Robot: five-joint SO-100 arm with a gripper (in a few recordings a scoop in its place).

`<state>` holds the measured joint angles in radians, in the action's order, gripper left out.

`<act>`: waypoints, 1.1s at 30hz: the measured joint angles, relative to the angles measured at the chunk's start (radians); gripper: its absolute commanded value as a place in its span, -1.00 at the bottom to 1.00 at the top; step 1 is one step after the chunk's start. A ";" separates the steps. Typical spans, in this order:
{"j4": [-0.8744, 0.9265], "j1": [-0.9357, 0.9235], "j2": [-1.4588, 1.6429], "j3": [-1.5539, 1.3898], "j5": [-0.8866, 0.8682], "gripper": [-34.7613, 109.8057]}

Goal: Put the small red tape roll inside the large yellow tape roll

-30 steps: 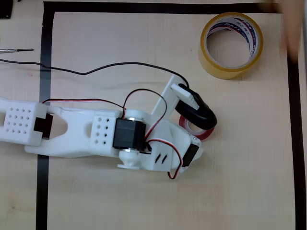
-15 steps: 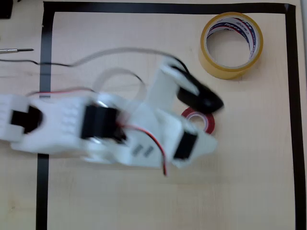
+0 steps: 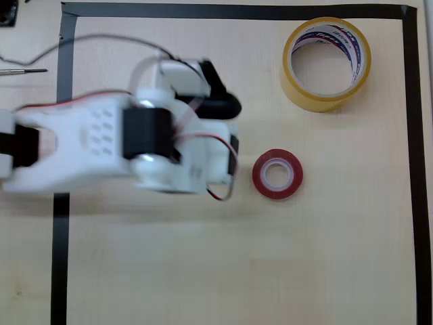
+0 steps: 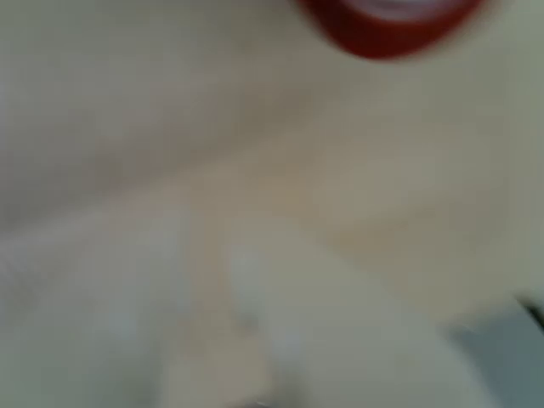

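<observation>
The small red tape roll [image 3: 277, 175] lies flat on the wooden table, right of centre, with nothing touching it. In the blurred wrist view the small red tape roll [image 4: 387, 25] shows as a red arc at the top edge. The large yellow tape roll [image 3: 327, 62] lies flat at the back right, its hole empty. My gripper [image 3: 233, 135] is to the left of the red roll and clear of it. It is shut and holds nothing, with the black finger [image 3: 220, 103] closed against the white one. The white arm is motion-blurred.
A black tape border [image 3: 65, 101] frames the work area on the left, top and right. A thin metal tool [image 3: 24, 70] lies outside it at the left edge. The arm's cables [image 3: 101, 39] loop above the arm.
The arm has swung back to the left and away from the red roll, which stays flat on the table where the gripper had been beside it. The yellow roll has not moved.
</observation>
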<state>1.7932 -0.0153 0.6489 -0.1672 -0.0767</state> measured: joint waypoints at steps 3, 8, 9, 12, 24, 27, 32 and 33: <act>0.000 -0.015 -0.112 -0.002 0.034 -0.34; 0.000 -0.003 -0.184 0.011 0.060 -0.25; 0.000 -0.002 -0.189 0.020 0.063 -0.24; 0.000 0.011 -0.192 0.046 0.075 -0.20; 0.000 0.041 -0.193 0.155 0.201 -0.16; 0.000 0.048 -0.193 0.160 0.216 -0.15; -0.006 0.063 -0.247 0.175 0.236 -0.15; -0.011 0.063 -0.259 0.176 0.236 -0.15</act>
<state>1.7825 0.0476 0.3896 0.0092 0.1595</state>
